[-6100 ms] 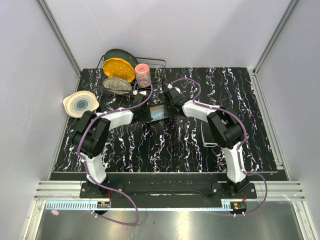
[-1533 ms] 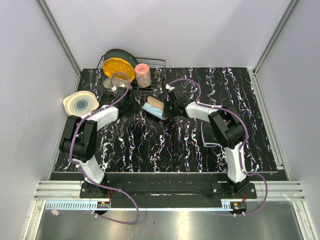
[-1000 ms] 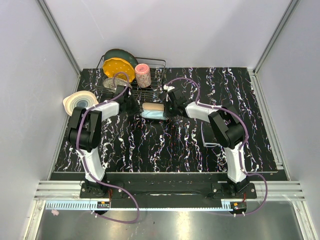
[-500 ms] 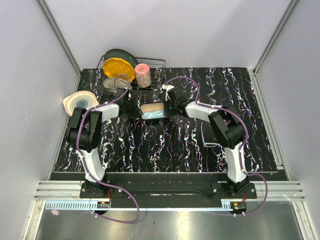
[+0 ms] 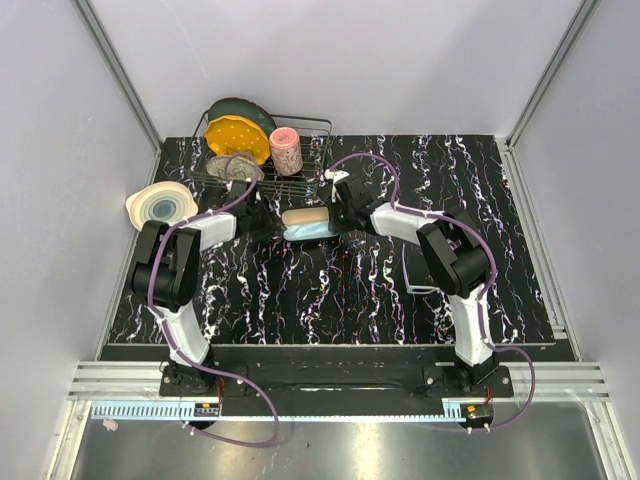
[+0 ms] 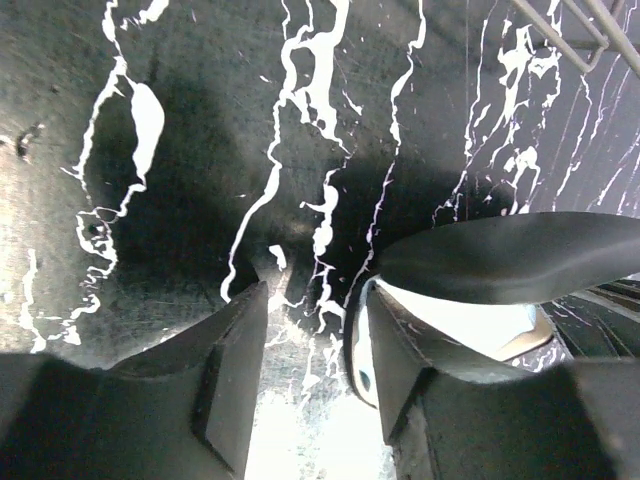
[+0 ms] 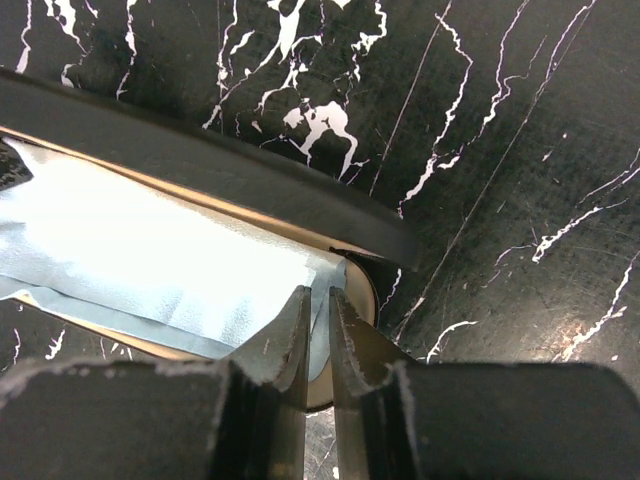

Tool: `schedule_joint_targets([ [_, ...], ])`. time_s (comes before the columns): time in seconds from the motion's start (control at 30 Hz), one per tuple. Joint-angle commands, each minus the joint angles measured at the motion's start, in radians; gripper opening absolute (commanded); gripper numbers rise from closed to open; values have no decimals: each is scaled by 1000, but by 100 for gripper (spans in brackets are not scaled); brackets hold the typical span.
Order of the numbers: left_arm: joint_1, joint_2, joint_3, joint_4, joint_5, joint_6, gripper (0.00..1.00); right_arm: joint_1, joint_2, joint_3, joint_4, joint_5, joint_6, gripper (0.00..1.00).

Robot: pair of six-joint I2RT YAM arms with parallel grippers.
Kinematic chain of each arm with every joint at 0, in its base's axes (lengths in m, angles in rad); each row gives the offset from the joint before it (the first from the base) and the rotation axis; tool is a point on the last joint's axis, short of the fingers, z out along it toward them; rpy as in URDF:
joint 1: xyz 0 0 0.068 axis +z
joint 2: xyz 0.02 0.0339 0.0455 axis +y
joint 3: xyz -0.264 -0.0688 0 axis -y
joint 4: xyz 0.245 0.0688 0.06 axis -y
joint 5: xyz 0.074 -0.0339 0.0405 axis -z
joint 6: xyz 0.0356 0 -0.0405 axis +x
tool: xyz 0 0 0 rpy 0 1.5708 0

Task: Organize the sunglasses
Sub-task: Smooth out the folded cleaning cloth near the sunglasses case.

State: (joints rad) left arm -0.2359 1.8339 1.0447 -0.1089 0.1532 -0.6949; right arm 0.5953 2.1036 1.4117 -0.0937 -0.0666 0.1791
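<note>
Sunglasses [image 5: 417, 272]: they lie flat on the black marbled table [image 5: 330, 300], on the right, beside the right arm's elbow. They are well apart from both grippers. Only the top view shows them.
Glasses case [image 5: 308, 222]: it sits open near the back of the table, between the two grippers.
Light-blue cloth [image 5: 312, 231]: it lies inside the open case.
Left gripper [image 5: 262, 213]: it is low over the table, just left of the case.
Left wrist view: the left gripper [image 6: 313, 300] has its fingers spread wide, with bare table and the end of the case between them. The black case lid [image 6: 500, 258] pokes in from the right, just past the right-hand finger.
Right gripper [image 5: 340, 217]: it is at the right end of the case.
Right wrist view: the right gripper [image 7: 318, 300] has its fingers almost together, with a thin slit between them. The tips sit at the corner of the cloth [image 7: 150, 260], under the black lid [image 7: 200, 155]. I cannot tell if they pinch anything.
Top view: a wire rack [image 5: 300, 160] at the back holds a yellow plate [image 5: 238, 138] and a pink cup [image 5: 286, 150]. A pale bowl [image 5: 160, 207] sits at the far left.
Writing: the cup's pattern is too small to read.
</note>
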Motion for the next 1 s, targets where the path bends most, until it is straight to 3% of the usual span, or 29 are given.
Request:
schedule_joint_targets([
  [0.0, 3, -51, -26, 41, -15, 20, 53, -5, -42, 13, -37, 44, -20, 18],
  [0.47, 0, -119, -143, 202, 91, -34, 55, -3, -37, 3, -31, 42, -9, 18],
  [0.7, -9, -84, -120, 215, 97, -40, 56, -3, -40, -3, -28, 44, -4, 18],
  [0.9, -19, -48, -81, 167, 69, -20, 26, -3, -45, -8, -28, 44, 0, 18],
  [0.97, -29, -45, -77, 152, 49, -9, 26, -3, -44, -11, -24, 41, 0, 18],
])
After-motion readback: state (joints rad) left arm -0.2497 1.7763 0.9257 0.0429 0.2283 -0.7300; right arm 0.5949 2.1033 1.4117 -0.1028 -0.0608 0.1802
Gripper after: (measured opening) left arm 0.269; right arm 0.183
